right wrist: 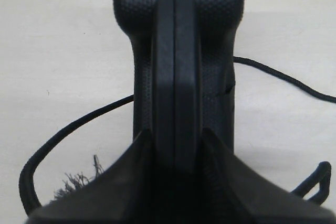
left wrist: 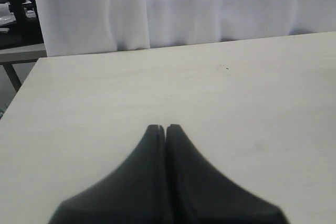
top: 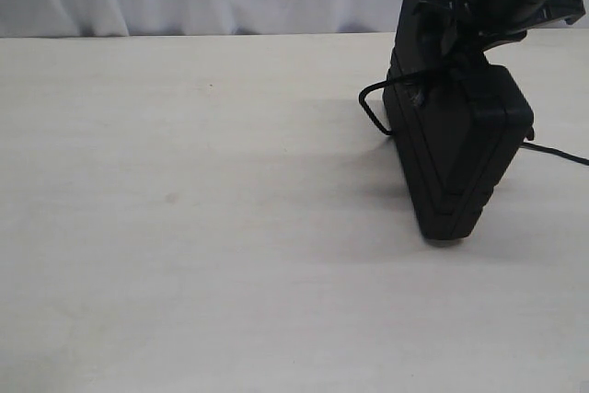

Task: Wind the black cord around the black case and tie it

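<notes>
Bare desk (top: 184, 255) fills the foreground of the exterior view. Farther back on the right, the black case (top: 456, 154) stands on one narrow edge, its lower end on the desk and its upper end slightly tilted. The right tool (top: 474, 29) comes down from the top of the picture and grips the case at that upper end. The black cord (top: 373, 108) crosses the case about midway up. One loop juts out to the left of the case, clear of the desk, and one strand trails off to the right along the desk. The cord sits below the tool and does not touch it.

In the left wrist view, the left tool (left wrist: 166, 129) is closest to the lens, its two fingers pressed together with nothing between them. It hangs over empty desk (left wrist: 105, 103), with a white curtain (left wrist: 184, 9) behind. Neither case nor cord shows here.

In the right wrist view, the right tool (right wrist: 174, 135) pinches the case (right wrist: 173, 35). Its fingers (right wrist: 131, 182) close on a narrow raised part, and the case's seam runs straight between them. The cord (right wrist: 68, 127) arcs out from one face of the case and curves back toward a frayed end (right wrist: 73, 184) just beside one finger. On the other side, a strand runs away across the desk (right wrist: 52, 35), and a small doubled loop lies near the other finger.
</notes>
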